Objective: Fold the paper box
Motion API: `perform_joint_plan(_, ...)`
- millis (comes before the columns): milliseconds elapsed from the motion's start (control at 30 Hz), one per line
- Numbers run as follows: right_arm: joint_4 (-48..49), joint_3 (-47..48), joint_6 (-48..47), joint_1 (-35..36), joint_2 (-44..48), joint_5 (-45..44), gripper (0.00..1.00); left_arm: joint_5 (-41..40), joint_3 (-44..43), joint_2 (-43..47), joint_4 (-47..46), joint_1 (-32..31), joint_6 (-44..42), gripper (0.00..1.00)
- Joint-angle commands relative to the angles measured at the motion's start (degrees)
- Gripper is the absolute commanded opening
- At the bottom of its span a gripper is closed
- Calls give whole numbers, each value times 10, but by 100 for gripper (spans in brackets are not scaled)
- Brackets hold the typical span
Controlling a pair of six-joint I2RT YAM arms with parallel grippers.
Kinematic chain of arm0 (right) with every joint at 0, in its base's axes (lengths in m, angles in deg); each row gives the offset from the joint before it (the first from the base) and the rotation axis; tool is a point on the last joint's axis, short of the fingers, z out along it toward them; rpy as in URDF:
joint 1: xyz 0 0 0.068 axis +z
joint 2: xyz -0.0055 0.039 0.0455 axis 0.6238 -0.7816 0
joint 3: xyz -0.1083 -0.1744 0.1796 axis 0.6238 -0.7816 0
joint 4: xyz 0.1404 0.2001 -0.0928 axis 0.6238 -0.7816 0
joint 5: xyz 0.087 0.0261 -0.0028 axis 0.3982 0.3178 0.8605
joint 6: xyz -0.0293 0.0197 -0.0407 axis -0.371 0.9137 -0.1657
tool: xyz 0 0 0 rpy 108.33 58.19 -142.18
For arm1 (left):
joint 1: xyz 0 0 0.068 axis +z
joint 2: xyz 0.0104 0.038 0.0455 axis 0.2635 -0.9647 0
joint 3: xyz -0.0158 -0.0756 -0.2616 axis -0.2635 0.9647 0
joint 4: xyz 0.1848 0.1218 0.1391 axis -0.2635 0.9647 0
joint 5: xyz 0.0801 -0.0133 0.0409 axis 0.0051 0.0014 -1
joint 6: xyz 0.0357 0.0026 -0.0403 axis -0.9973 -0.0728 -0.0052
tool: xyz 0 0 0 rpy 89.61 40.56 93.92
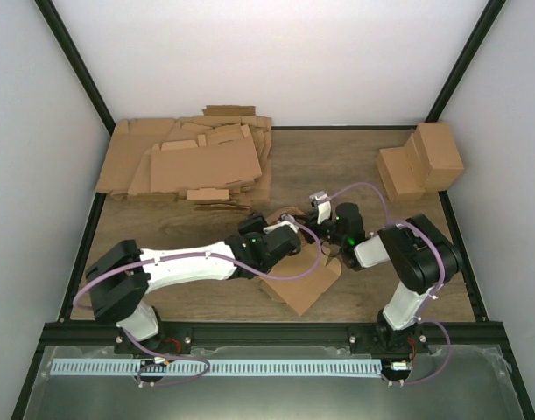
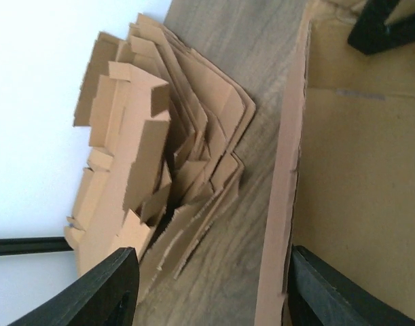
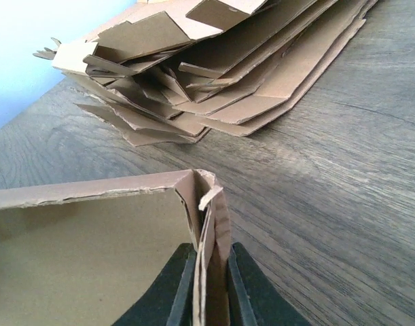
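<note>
Two grippers are meeting over the paper box (image 1: pixel 304 282), which is lying on the table (image 1: pixel 372 188) just below the centre of the top view, between the arms. The right gripper (image 3: pixel 210 293) is pinching narrow on a raised corner of the paper box (image 3: pixel 92 234), cardboard layers sandwiched between its fingers (image 3: pixel 174 288) at the bottom middle of its wrist view. The left gripper (image 2: pixel 207 292) is standing wide, holding nothing. In its wrist view an upright side wall (image 2: pixel 280 204) is running top to bottom through the frame, just inside the finger at lower right and well apart from the finger at lower left.

That wall's line looks like the thing to work from: the box floor is lying to the right of it, the bare table and the heap of flat sheets (image 2: pixel 159 156) to the left. Since the left gripper is already straddling the wall lengthwise, it is probably the nearer tool for pressing or folding it inward while the right one is anchoring the corner.
</note>
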State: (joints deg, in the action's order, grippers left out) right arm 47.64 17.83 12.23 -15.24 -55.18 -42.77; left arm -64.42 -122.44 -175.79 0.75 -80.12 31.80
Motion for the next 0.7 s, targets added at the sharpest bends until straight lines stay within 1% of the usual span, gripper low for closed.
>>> perform_joint_plan(0,13,-5,-16,7,13,-12,10,58,10,33,72,11,85,62)
perform_joint_plan(33,13,-6,-17,6,14,-13,10,72,5,38,81,18,97,63)
perform_joint_plan(133,13,-7,-19,7,16,-13,10,114,-8,49,102,47,120,70)
perform_joint_plan(233,10,-6,-18,7,16,-11,10,145,-10,51,112,79,123,70)
perform_joint_plan(300,9,-6,-19,8,18,-10,10,169,-16,49,115,88,124,70)
perform_joint_plan(367,6,-5,-21,8,20,-11,10,176,-24,43,115,90,120,70)
perform_joint_plan(533,0,-2,-24,10,23,-11,10,161,-58,-1,131,87,98,65)
perform_joint_plan(633,-6,1,-26,12,24,-13,10,142,-77,-34,141,76,92,59)
perform_joint_plan(667,-7,1,-26,12,24,-12,10,130,-80,-45,142,70,87,56)
